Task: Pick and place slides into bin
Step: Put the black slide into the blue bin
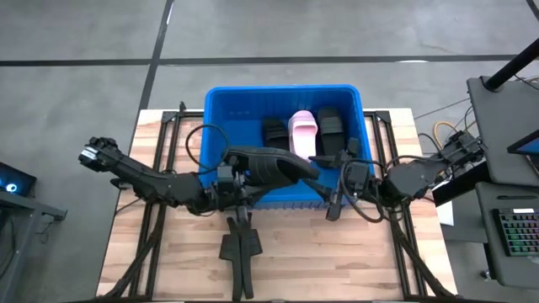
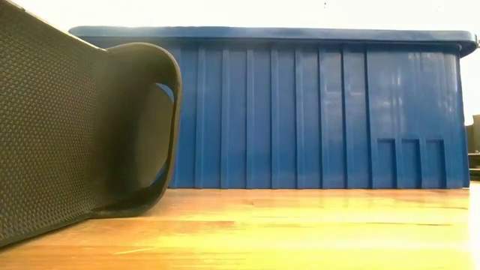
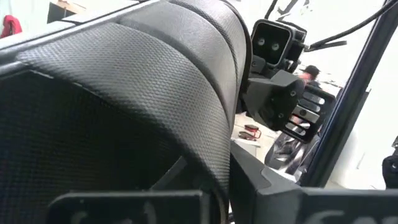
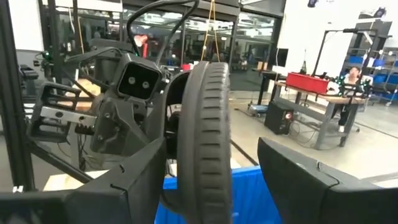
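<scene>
The blue bin (image 1: 221, 114) stands at the table's far middle. In it lie a black slide (image 1: 274, 133), a pale pink slide (image 1: 302, 132) and another black slide (image 1: 330, 128). My left gripper (image 1: 234, 178) is shut on a further black slide (image 1: 271, 164), held above the bin's near part. My right gripper (image 4: 211, 186) is open. Its fingers stand on either side of that slide's right end (image 4: 205, 124), with gaps showing. In the low view a black slide (image 2: 82, 127) stands close at the left, its lower edge on the table. My left gripper holds the black slide by its left end, coming level from the table's left. The slide's textured surface (image 3: 124, 106) fills the left wrist view and hides the place of contact. The slide is lifted clear and reaches right over the bin's near wall.
Two black slides stand on edge on the wooden table (image 1: 337, 261) near the front middle. Black frame rails (image 1: 160, 168) run along both sides of the bin. A desk with a keyboard (image 1: 514, 231) stands beyond the table's right edge.
</scene>
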